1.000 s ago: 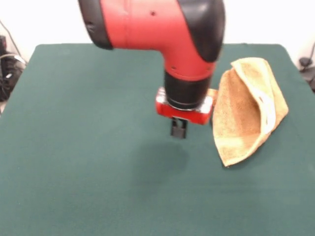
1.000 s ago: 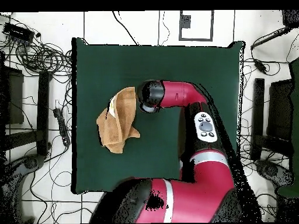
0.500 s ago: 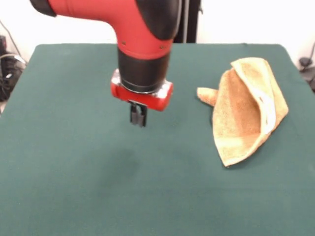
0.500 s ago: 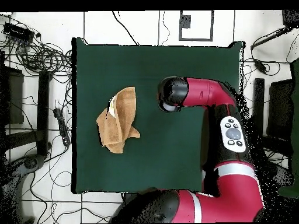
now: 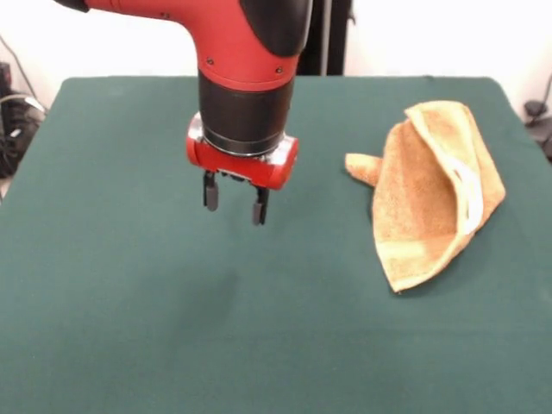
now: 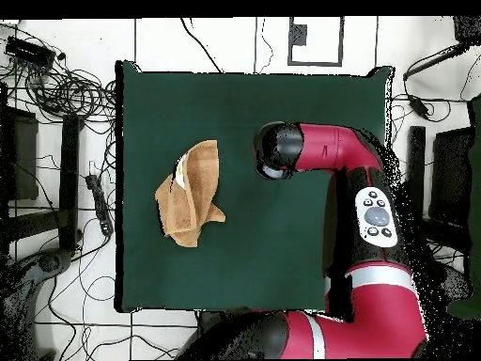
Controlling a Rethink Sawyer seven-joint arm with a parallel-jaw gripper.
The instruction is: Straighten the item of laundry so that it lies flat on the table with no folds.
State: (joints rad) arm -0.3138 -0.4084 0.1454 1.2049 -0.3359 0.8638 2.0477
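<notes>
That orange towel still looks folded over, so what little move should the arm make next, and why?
Probably travel sideways back over the towel and lower onto a free corner. The towel lies doubled over on the table, and the gripper hangs open and empty above bare cloth, well apart from it.

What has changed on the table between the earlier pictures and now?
The gripper moved away from the towel, leftward in the front view, and now hangs over the bare table. Its fingers, together half a second ago, now stand apart and hold nothing. The towel stayed folded in the same place.
</notes>
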